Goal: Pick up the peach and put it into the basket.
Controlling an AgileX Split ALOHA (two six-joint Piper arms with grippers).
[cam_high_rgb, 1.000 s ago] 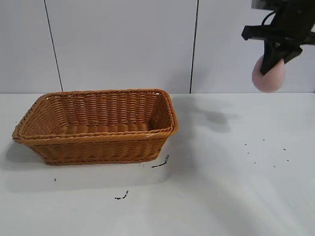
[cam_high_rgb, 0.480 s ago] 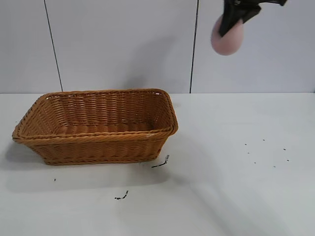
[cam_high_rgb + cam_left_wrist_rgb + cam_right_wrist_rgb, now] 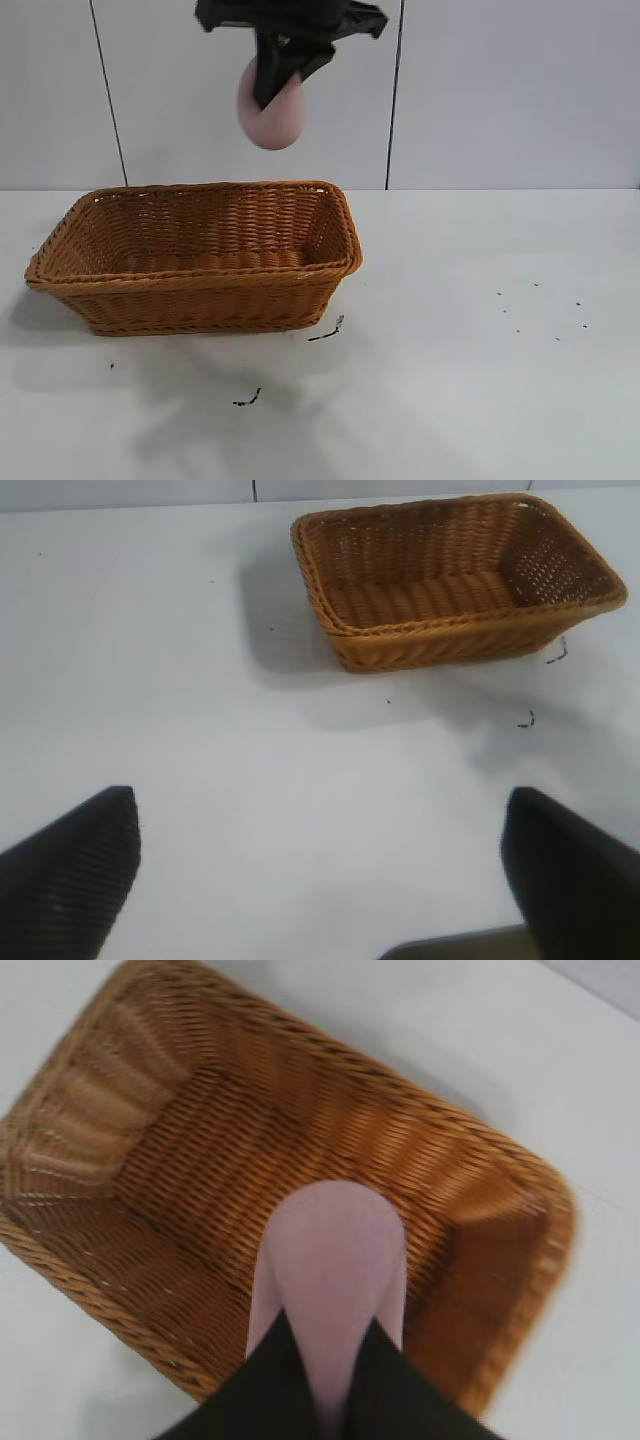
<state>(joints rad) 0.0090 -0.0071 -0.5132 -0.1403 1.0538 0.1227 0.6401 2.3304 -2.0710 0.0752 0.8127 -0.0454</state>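
Observation:
My right gripper (image 3: pixel 277 82) is shut on the pale-pink peach (image 3: pixel 271 112) and holds it high in the air above the back right part of the orange-brown wicker basket (image 3: pixel 196 297). In the right wrist view the peach (image 3: pixel 330 1260) sits between my two black fingers (image 3: pixel 262 1385) with the basket's inside (image 3: pixel 190 1160) straight below it. The basket holds nothing. My left gripper (image 3: pixel 320 870) is open and empty, well away from the basket (image 3: pixel 455 570), over bare table.
The white table (image 3: pixel 480 380) carries a few small black specks (image 3: pixel 247 399) in front of and to the right of the basket. A panelled grey wall stands behind.
My right gripper has carried the peach leftward from the far right, rising first, then stopping over the basket. The basket has not moved.

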